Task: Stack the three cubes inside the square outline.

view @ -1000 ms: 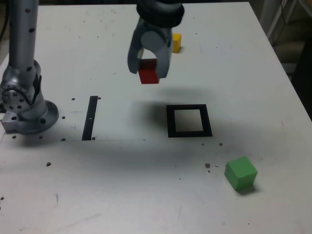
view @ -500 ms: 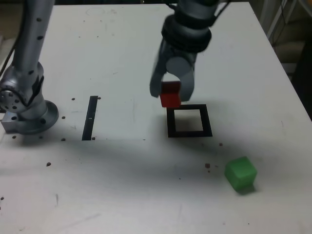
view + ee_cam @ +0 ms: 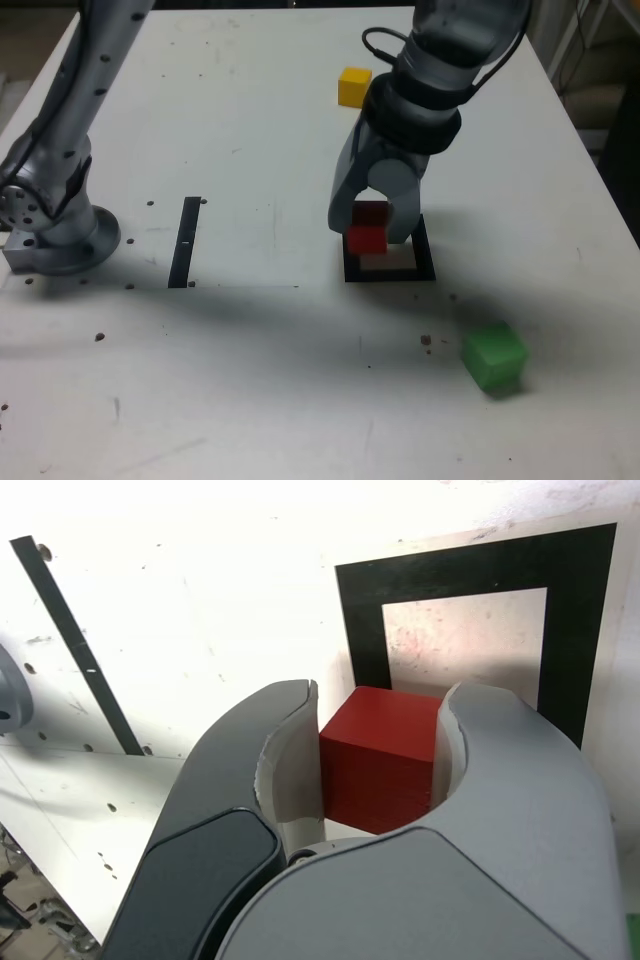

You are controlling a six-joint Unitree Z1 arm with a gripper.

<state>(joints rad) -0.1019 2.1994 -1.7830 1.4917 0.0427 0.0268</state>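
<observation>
The claw (image 3: 372, 232) is clamped on the red cube (image 3: 366, 238), one jaw against each side face; the wrist view confirms firm contact on both. The cube hangs over the square outline (image 3: 426, 262), near the desk's middle, and whether it touches the surface cannot be told. The green cube (image 3: 494, 355) sits apart toward the desk's near edge, the yellow cube (image 3: 354, 86) toward the far edge.

Risk: the cube appears offset toward one side of the outline. Released here, it may land on the black border, giving a poorly centred base for the stack.
</observation>
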